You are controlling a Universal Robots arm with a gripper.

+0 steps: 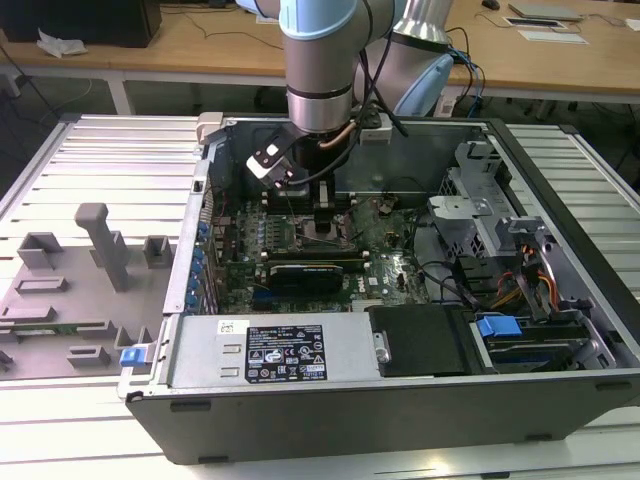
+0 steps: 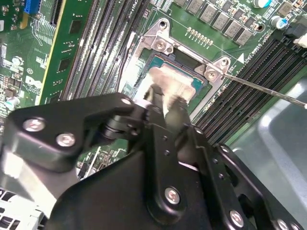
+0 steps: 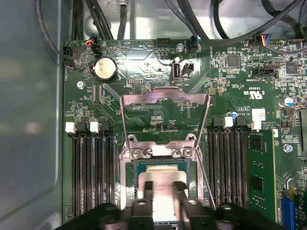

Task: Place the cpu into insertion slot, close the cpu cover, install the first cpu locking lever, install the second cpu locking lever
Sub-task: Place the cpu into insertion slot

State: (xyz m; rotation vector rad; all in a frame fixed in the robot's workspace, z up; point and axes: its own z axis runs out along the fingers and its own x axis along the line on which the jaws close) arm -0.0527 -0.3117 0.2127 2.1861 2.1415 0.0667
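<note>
First wrist view: we're seeing the cpu (image 3: 163,175) sitting flat in the insertion slot (image 3: 138,166), metal top facing up.
Claw position: the gripper (image 3: 164,191) is hanging right on top of the cpu, so the chip is lying straight below it, not off to a side.
Claw state: we're seeing it's not pinching the chip.
Cover: the cpu cover (image 3: 144,99) is standing flipped open, on the slot's side toward the coin battery (image 3: 104,69).
Lever: a thin locking lever (image 2: 261,89) is sticking out unlatched.
Axis: the chip's square, so we're guessing edge alignment is what's mattering.
</note>
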